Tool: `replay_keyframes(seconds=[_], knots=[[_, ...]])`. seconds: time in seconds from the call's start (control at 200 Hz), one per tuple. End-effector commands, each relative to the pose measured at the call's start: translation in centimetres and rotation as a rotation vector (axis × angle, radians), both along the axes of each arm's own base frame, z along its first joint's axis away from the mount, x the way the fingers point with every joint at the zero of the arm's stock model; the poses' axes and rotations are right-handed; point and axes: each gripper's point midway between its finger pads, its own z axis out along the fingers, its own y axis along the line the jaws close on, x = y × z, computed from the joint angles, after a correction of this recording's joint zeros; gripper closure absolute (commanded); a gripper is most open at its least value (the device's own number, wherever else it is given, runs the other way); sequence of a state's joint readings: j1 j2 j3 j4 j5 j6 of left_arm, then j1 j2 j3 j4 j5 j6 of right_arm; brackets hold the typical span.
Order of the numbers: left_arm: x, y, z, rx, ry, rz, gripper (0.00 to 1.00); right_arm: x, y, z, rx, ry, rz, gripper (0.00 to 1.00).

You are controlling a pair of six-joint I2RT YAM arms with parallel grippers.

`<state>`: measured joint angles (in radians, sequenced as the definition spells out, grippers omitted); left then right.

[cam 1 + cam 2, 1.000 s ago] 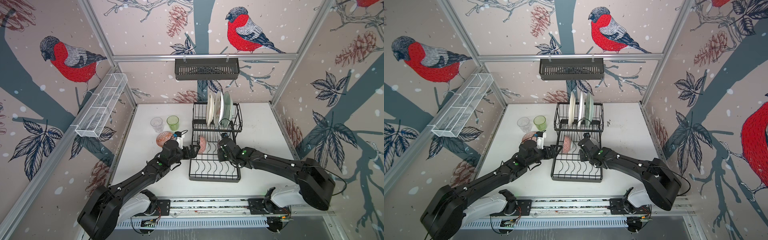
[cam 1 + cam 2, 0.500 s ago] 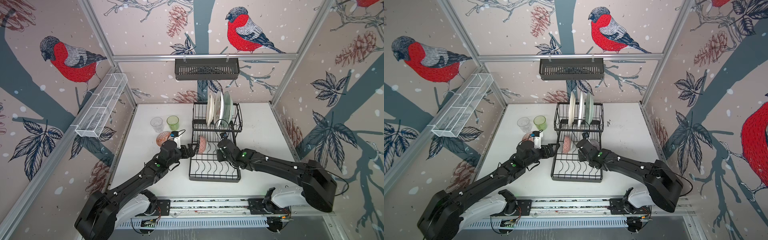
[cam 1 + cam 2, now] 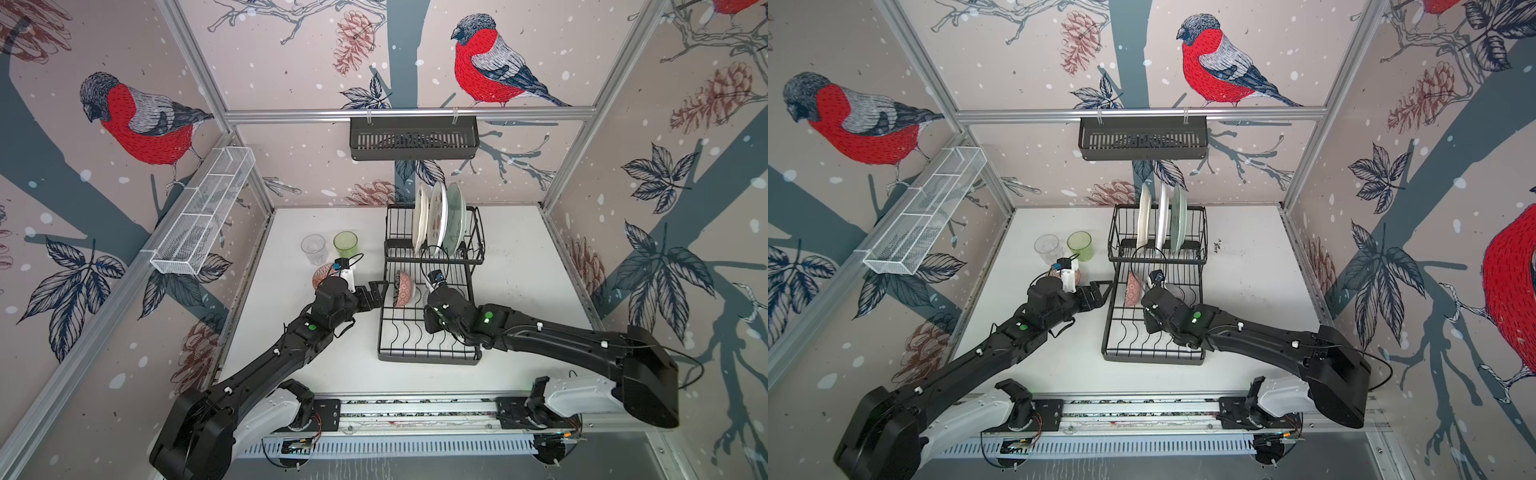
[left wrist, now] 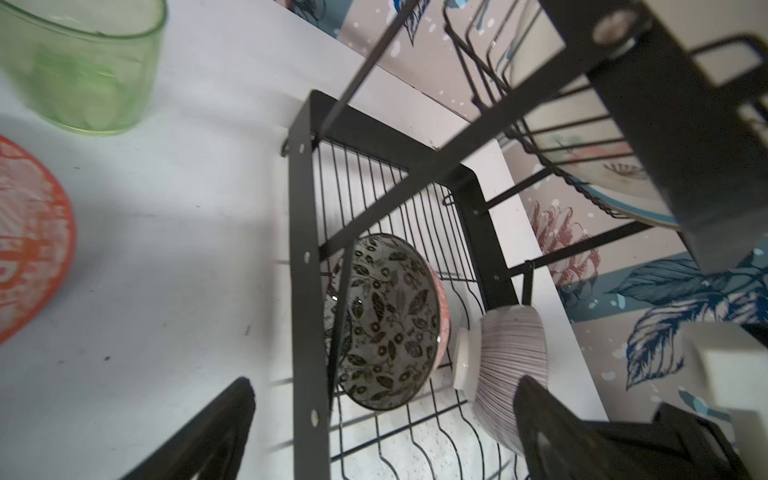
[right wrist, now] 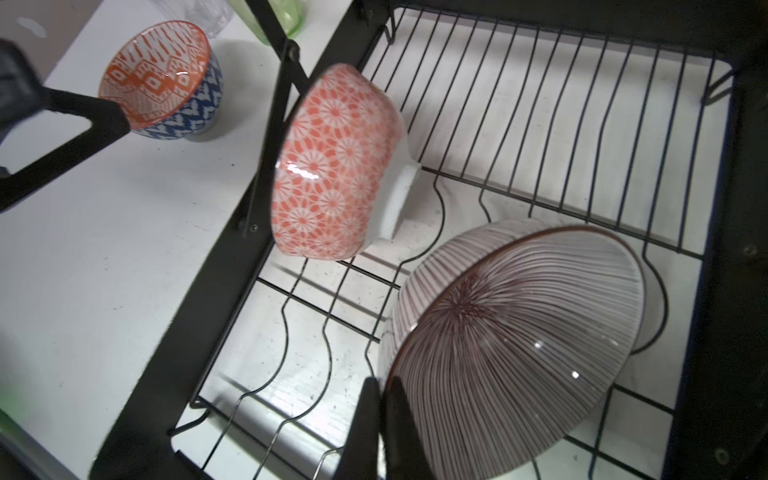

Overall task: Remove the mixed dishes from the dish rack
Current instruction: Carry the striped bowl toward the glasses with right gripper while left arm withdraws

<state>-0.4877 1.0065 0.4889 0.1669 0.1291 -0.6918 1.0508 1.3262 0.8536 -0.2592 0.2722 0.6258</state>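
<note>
Holding floral bowl (image 5: 336, 166), striped bowl (image 5: 519, 332): rack (image 3: 428, 359)

The right wrist view's edge cuts off most of the right gripper (image 5: 381, 388), and whether the rim of the white bowl with thin dark stripes (image 5: 519, 332) lies between its fingers cannot be told. In both top views the wrist hides that gripper. The translucent green tumbler (image 4: 83, 62) is blurred and cropped in the left wrist view.

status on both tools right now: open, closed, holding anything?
left tool: open, holding nothing.
right tool: closed on the rim of the striped bowl.
</note>
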Motion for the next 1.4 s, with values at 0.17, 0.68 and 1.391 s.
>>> replay_keyframes(seconds=[0.17, 0.68, 1.391], knots=[[1.9, 4.9, 0.9, 0.022, 0.002, 0.198, 0.03, 0.4, 3.9, 4.1, 0.043, -0.093, 0.066, 1.0], [0.9, 13.2, 2.2, 0.062, -0.055, 0.541, 0.03, 2.0, 13.2, 7.7, 0.084, -0.187, 0.247, 1.0], [-1.5, 18.9, 5.8, 0.082, -0.161, 0.821, 0.03, 5.5, 22.1, 5.7, 0.068, -0.213, 0.371, 1.0]])
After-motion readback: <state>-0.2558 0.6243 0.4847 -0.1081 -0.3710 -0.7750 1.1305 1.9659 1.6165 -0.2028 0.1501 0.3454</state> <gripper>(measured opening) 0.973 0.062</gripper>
